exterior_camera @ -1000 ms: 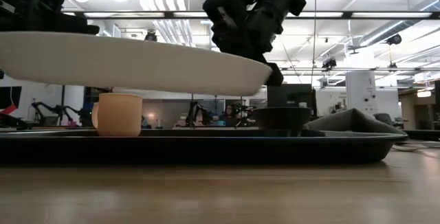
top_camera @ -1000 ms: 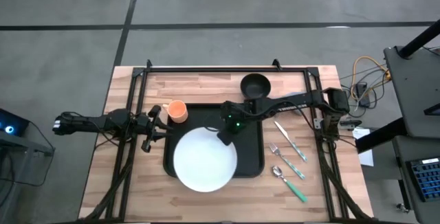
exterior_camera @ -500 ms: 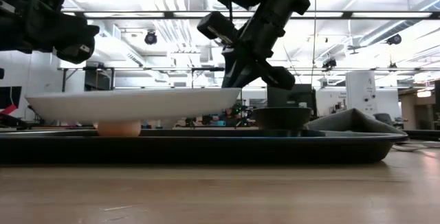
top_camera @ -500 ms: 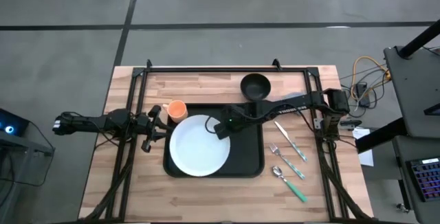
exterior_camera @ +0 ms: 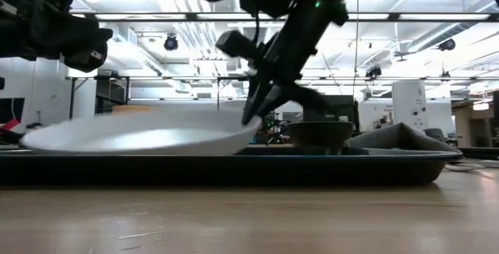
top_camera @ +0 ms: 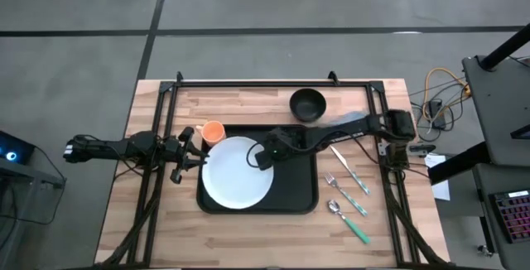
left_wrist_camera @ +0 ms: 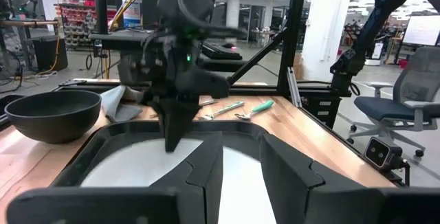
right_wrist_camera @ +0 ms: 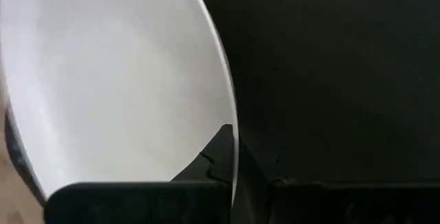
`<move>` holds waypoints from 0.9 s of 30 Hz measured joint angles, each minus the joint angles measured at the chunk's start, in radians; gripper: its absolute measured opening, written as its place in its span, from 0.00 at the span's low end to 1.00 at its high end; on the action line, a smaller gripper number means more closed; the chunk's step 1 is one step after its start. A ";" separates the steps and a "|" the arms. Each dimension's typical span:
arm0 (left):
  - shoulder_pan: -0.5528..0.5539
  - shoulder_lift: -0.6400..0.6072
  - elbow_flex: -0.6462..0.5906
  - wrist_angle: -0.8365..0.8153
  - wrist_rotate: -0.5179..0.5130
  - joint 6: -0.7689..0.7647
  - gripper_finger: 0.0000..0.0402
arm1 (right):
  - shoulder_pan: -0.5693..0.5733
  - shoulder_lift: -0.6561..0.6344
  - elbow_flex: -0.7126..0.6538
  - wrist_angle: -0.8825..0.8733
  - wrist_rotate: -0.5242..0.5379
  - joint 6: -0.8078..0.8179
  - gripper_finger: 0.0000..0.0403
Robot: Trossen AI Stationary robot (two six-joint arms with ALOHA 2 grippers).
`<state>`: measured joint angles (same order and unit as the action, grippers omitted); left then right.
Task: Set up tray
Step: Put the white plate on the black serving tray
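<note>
The black tray [top_camera: 296,197] lies in the middle of the table. The round white plate [top_camera: 236,173] sits over the tray's left half, low in the low view [exterior_camera: 132,135]. My right gripper [top_camera: 259,159] reaches in from the table's right, shut on the plate's right rim; the right wrist view shows it [right_wrist_camera: 237,159]. My left gripper [top_camera: 190,149] waits open, just left of the tray's left rim and beside the orange cup [top_camera: 214,131]. Its wrist view [left_wrist_camera: 240,150] looks across the plate at the right gripper. My right gripper pinches the plate's right rim [right_wrist_camera: 230,124] between its two fingers, one finger [right_wrist_camera: 218,150] on the plate's upper face and the other under the edge. The fingers slant down from the table's right. The plate sits low over the tray, its held side [exterior_camera: 243,128] slightly higher.
A small black bowl [top_camera: 307,103] stands on the wood beyond the tray's far right corner. A knife [top_camera: 349,169], a fork [top_camera: 344,194] and a spoon [top_camera: 348,220] lie on the wood right of the tray. The tray's right half is bare.
My right gripper has come down and moved toward the table's far and left edges, carrying the plate. The plate, which was raised and overhanging the tray's near rim, has sunk and now sits inside the tray's rim, closer to the orange cup.
</note>
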<state>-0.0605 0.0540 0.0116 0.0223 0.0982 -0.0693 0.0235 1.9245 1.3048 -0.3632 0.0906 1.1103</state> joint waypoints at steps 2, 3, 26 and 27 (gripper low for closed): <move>0.000 0.000 0.000 0.000 0.000 0.000 0.20 | -0.001 0.032 0.000 0.058 -0.027 -0.018 0.02; 0.000 0.000 0.000 0.000 0.000 0.000 0.20 | -0.003 0.048 0.000 0.088 -0.038 -0.027 0.02; 0.000 0.000 0.000 0.000 0.000 0.000 0.20 | -0.037 0.140 0.070 0.132 -0.069 -0.115 0.02; 0.000 0.000 0.000 0.000 0.000 0.000 0.20 | -0.037 0.140 0.072 0.130 -0.069 -0.118 0.02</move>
<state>-0.0603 0.0540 0.0116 0.0223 0.0982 -0.0696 -0.0135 2.0644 1.3765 -0.2328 0.0216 0.9924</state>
